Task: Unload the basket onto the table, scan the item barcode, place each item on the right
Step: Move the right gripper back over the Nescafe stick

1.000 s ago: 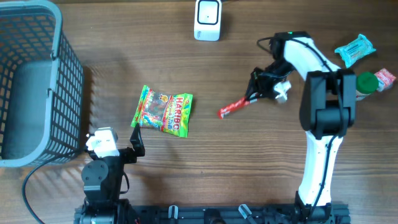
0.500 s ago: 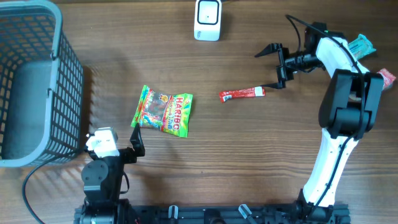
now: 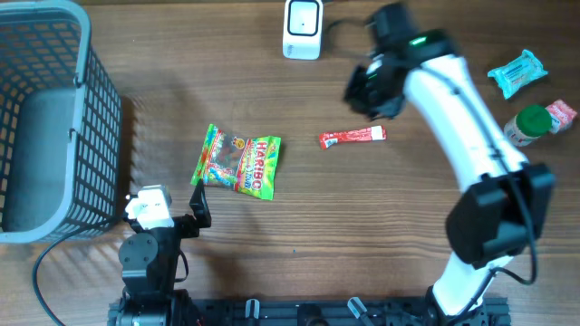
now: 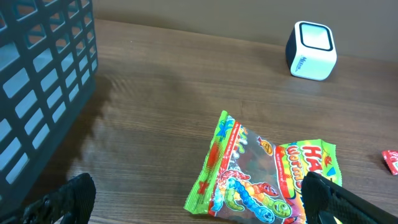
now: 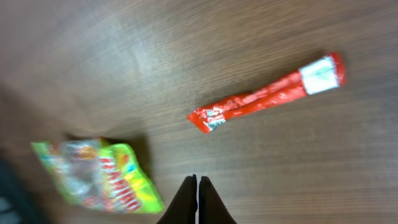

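A thin red stick packet (image 3: 352,137) (image 5: 267,98) lies flat on the wooden table, right of centre. A green Haribo gummy bag (image 3: 238,161) (image 4: 267,171) lies to its left. The white barcode scanner (image 3: 302,27) (image 4: 311,50) stands at the table's far edge. My right gripper (image 3: 362,91) (image 5: 197,182) hovers between the scanner and the red packet, shut with nothing in it. My left gripper (image 4: 198,202) hovers near the front edge, wide open, its fingers above the table near the bag without touching it.
A grey mesh basket (image 3: 91,91) (image 4: 43,81) fills the left side. At the far right lie a teal packet (image 3: 517,72) and a green-capped bottle (image 3: 530,124) with a small red-and-white packet beside it.
My right gripper let go of the red stick packet, which now lies on the table. The arm then swung left toward the scanner and its jaws shut. The left arm stayed still.
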Robot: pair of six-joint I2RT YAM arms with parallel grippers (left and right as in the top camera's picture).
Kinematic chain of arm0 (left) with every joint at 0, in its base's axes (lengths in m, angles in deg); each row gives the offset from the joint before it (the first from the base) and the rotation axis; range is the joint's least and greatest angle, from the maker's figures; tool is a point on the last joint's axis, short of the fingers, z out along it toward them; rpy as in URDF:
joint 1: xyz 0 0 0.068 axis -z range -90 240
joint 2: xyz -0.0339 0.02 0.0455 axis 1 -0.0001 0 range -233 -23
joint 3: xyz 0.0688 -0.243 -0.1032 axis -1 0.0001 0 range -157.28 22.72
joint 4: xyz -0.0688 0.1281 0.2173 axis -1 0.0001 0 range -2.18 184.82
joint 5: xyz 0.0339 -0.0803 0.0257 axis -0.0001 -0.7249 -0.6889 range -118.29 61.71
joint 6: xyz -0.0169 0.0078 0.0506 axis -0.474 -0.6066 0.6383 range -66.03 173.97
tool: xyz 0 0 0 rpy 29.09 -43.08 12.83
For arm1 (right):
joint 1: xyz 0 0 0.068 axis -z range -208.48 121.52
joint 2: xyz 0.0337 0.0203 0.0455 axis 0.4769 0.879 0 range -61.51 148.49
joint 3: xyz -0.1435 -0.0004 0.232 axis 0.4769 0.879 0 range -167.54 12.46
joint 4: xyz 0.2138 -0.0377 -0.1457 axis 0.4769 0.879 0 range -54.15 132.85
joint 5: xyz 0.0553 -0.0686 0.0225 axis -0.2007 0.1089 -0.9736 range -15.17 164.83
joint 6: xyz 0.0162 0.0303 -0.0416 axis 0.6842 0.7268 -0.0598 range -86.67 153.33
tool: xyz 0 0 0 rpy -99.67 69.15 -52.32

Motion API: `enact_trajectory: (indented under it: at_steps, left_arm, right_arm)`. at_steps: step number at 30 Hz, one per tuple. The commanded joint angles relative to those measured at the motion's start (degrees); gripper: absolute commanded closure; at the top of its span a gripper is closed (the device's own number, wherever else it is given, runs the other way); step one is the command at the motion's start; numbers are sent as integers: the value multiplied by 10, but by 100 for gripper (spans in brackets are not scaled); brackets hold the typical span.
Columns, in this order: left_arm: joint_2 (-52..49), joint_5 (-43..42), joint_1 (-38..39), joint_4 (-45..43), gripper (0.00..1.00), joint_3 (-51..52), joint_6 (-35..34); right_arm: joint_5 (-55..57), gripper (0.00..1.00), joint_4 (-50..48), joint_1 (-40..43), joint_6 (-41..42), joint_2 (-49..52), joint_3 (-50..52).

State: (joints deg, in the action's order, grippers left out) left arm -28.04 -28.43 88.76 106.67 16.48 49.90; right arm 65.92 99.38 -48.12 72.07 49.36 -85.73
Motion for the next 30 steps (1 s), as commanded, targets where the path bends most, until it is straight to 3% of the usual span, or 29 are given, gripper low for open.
enact_trajectory:
  at_steps: [1,6,12,26,30]
  left_arm:
    - [1,-7,2,-2,0,5,9]
    - [1,-7,2,-2,0,5,9]
    - [1,-7,2,-2,0,5,9]
    - [1,-7,2,-2,0,5,9]
    - [1,-7,2,-2,0,5,9]
  right_arm:
    - [123,96,-41,-39,-12,23,47]
    - [131,96,-124,-48,-12,52,123]
    - [120,96,-177,-48,-37,75,136]
    - [49,96,-191,-45,-60,138,125]
    - [49,96,-117,-38,-76,99,63]
